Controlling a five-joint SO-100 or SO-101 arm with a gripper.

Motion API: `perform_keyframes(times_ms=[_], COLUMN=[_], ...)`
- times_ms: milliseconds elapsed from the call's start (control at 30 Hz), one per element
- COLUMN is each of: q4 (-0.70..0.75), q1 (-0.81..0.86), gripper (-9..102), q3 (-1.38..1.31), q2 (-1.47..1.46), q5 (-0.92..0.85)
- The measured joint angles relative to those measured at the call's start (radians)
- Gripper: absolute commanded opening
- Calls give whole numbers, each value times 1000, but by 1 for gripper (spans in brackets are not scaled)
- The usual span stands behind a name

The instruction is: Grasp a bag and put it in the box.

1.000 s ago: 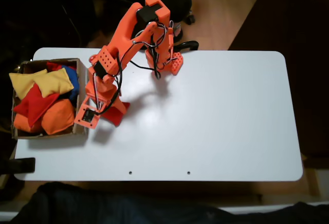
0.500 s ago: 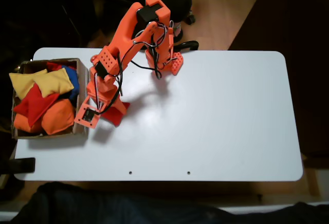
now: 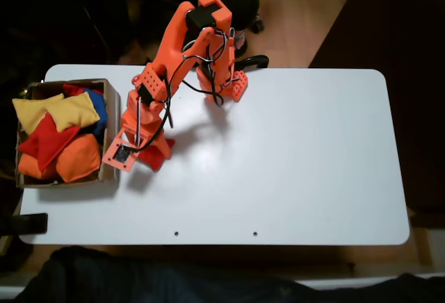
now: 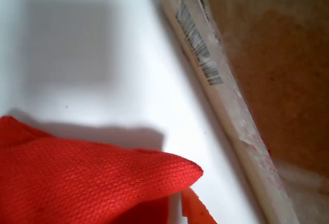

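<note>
— Where's the bag [image 3: 154,156]?

— Under the orange arm [image 3: 163,74], just right of the box [image 3: 108,172] in the fixed view. The wrist view shows its red weave [image 4: 87,183] over the white tabletop [image 4: 92,54], casting a shadow.

— Are the jaws pinching it?

— I cannot tell; the arm hides them from above.

— And the box?

— It holds yellow, red, orange and blue beanbags [image 3: 59,136].

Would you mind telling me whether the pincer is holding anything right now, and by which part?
Whether it holds anything cannot be told; the red bag is beside the box. The pincer covers the spot in the fixed view, so whether any part is held, and which, cannot be told either.
</note>
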Motion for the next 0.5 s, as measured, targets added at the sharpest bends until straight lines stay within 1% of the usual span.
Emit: perform_keyframes(times_ms=[167, 433, 500], q4=[0, -2, -11], q1=[2, 0, 0], gripper=[70, 54, 47], q3=[0, 2, 0], q2=[-2, 6, 3], q5=[6, 3, 3])
